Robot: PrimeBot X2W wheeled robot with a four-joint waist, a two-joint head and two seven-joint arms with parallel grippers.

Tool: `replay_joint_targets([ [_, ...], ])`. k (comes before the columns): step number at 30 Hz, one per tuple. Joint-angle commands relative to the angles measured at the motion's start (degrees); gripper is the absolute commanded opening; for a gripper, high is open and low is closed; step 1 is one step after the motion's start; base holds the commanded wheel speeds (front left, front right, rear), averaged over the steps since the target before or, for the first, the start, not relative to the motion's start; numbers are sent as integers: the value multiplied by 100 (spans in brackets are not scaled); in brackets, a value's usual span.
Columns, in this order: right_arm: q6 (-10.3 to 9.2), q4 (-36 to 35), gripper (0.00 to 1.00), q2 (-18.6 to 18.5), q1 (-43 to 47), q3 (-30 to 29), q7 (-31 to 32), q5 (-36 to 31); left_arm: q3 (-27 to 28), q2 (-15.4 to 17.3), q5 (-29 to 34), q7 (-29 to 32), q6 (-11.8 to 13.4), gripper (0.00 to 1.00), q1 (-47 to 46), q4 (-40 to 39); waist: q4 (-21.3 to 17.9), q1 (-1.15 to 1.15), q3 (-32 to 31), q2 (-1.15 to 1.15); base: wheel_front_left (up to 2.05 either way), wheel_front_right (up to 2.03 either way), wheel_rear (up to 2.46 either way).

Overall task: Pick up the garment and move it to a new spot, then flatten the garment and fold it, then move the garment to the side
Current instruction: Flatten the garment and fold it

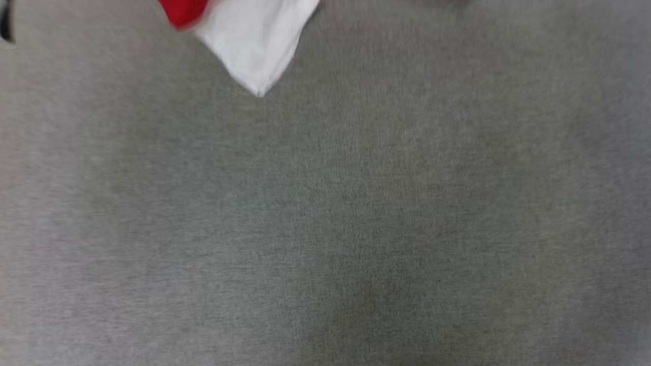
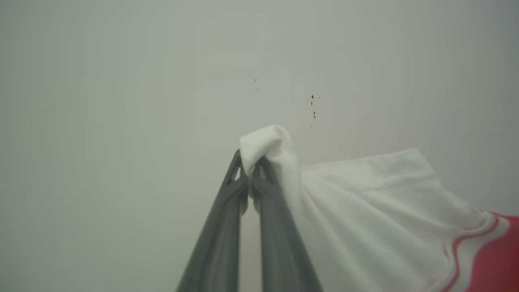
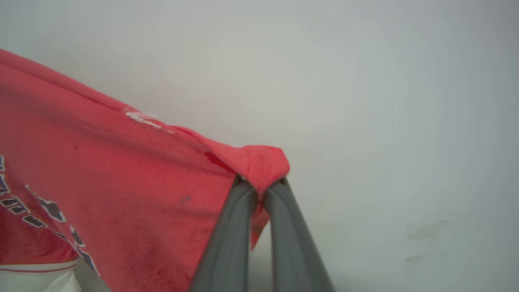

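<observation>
Softly creased red-and-white garment (image 2: 365,211)

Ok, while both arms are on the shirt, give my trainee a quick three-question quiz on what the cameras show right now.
1. True or false: the left gripper is shut on a white part of the garment.
2. The right gripper pinches fabric of which colour? A red, B white, C navy.
3. Fill in: in the head view, the garment's white corner shows near the top edge, against a plain ____ surface.
Key: 1 true; 2 A; 3 grey.
</observation>
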Motion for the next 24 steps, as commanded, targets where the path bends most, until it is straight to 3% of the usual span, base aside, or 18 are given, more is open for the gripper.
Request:
replay_joint_targets([
  [1, -6, 84, 0, -38, -171, 17, -100, -11, 24, 47, 39, -17, 44, 0, -126, 4, -88, -1, 474, -1, 0, 0, 0],
  [13, -6, 957, 0, -29, -1155, 647, -1008, 176, 40, 0, -30, -114, 63, 0, -466, 294, -64, -1, 1261, -1, 0, 0, 0],
  [24, -6, 1672, 0, 121, -666, 1756, -1329, 795, 102, -226, -368, -281, -168, 0, 526, 894, 19, -1, 994, -1, 0, 0, 0],
])
